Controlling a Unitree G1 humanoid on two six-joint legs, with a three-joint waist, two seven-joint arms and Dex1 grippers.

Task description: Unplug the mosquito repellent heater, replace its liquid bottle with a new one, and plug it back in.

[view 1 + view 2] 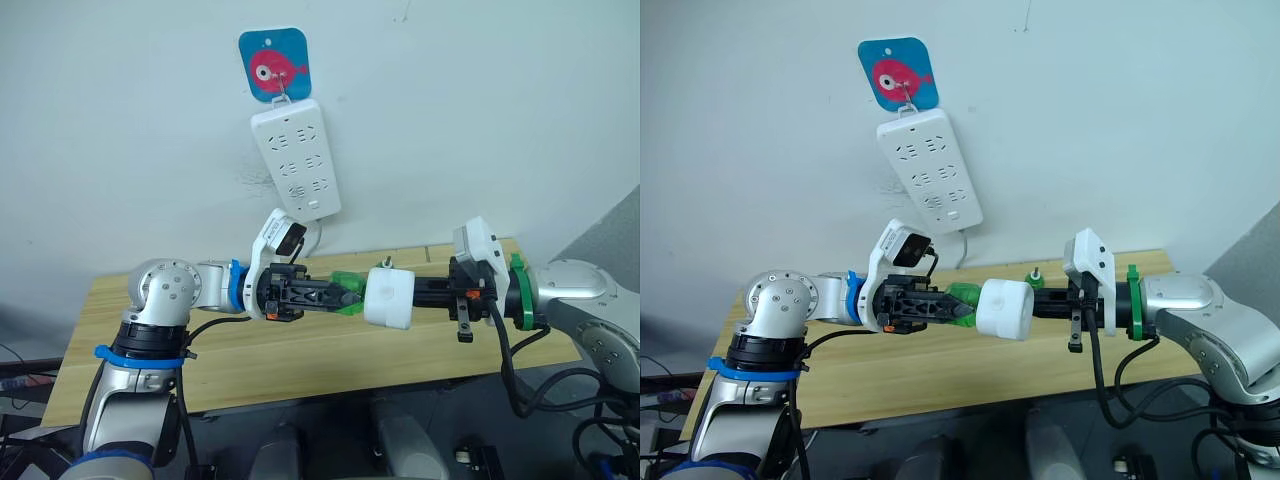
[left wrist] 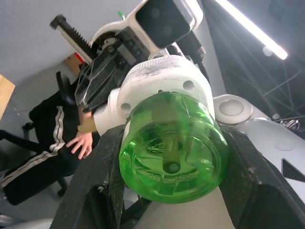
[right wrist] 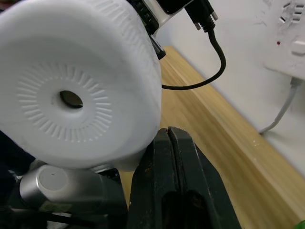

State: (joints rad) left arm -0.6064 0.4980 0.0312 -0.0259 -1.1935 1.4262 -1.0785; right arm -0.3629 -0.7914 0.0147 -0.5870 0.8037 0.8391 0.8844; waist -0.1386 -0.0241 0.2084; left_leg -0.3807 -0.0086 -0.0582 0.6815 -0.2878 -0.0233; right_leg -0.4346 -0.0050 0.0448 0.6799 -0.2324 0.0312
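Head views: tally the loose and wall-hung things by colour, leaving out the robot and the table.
White: 2, heater and power strip
Green: 2, held bottle and spare bottle on the table
Blue: 1, fish wall hook
Total: 5

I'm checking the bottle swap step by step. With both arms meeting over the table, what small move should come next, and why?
Probably the right gripper should open to take hold of the heater, while the left gripper holds the green bottle firm. The heater is off the power strip, and the bottle sits in its socket between the left jaws.
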